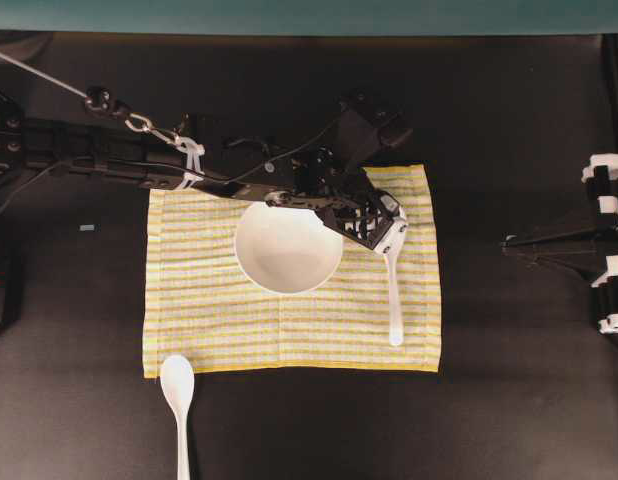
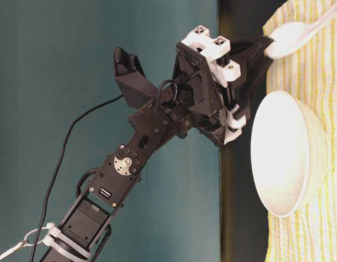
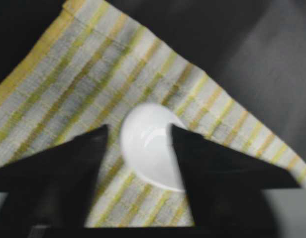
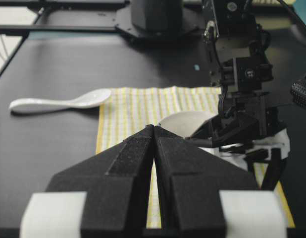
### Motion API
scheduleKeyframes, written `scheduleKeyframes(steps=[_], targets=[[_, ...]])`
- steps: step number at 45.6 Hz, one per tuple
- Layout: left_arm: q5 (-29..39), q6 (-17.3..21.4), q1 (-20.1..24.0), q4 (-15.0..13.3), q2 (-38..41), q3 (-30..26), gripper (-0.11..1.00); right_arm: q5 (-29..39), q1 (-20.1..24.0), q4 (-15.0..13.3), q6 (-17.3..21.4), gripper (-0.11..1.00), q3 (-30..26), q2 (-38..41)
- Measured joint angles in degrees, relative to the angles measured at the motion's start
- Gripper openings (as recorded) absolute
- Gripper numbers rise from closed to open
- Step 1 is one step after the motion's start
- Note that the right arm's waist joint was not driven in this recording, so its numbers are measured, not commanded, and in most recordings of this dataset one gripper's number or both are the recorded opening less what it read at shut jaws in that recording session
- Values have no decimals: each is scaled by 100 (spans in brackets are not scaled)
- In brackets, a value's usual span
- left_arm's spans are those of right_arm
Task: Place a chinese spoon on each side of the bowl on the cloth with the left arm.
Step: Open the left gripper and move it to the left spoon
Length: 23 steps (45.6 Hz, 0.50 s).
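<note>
The white bowl (image 1: 287,250) sits in the middle of the striped yellow cloth (image 1: 209,310). To its right a white chinese spoon (image 1: 394,300) lies on the cloth, handle toward the front edge. My left gripper (image 1: 392,232) hangs over the spoon's head. In the left wrist view the spoon head (image 3: 150,144) rests on the cloth (image 3: 69,84) between the open jaws, with bare cloth showing beside one finger. A second chinese spoon (image 1: 178,395) lies on the black table with its head on the cloth's front edge near the left corner. My right gripper (image 4: 154,127) is shut and holds nothing.
The right arm (image 1: 589,245) rests at the table's right edge, well away from the cloth. The left arm (image 1: 109,160) stretches in from the back left over the cloth's far edge. A small blue mark (image 1: 86,228) is on the table left of the cloth.
</note>
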Motion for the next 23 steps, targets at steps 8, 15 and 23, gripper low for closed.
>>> scheduleKeyframes(steps=[8, 15, 23], targets=[[-9, 35, 9, 0, -62, 193, 84, 0, 0, 0, 9, -1, 26, 0], [-9, 185, -44, 0, -413, 413, 79, 0, 0, 0, 9, -1, 18, -35], [-18, 413, -396, 9, -1222, 853, 79, 0, 0, 0, 9, -1, 26, -53]])
